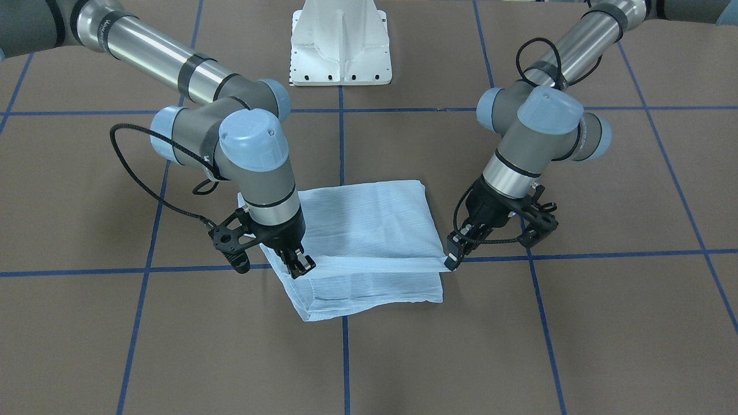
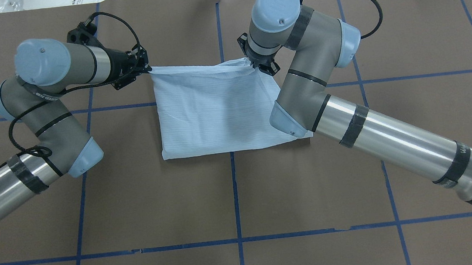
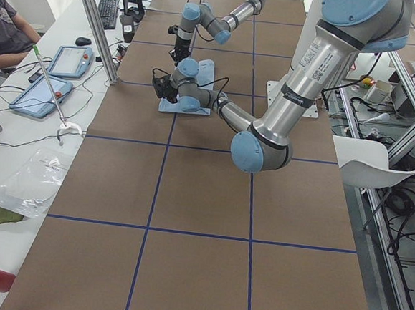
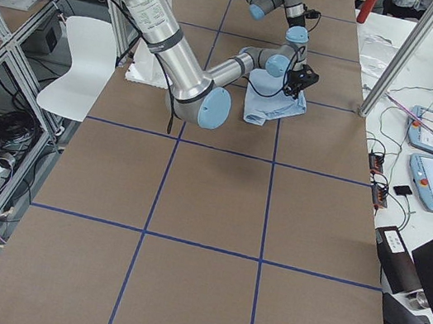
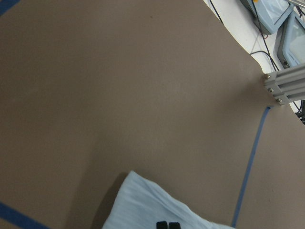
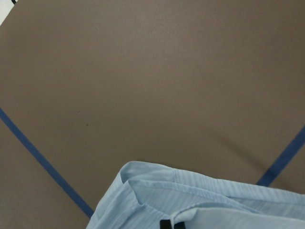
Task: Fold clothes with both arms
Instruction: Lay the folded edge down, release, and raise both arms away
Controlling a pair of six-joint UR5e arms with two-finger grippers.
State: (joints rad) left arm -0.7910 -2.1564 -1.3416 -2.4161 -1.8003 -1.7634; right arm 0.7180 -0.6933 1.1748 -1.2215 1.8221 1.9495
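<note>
The folded pale-blue shirt is laid on the brown tabletop, in front of the white base. The top layer's edge – the one away from the base – is lifted a little and pulled straight. One corner is pinched tight in the jaws of the left arm, and the other in the jaws of the right arm. Blue lines are taped across the tabletop.

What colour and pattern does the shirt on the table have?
The shirt is pale blue, finely striped; overhead exterior view.
</note>
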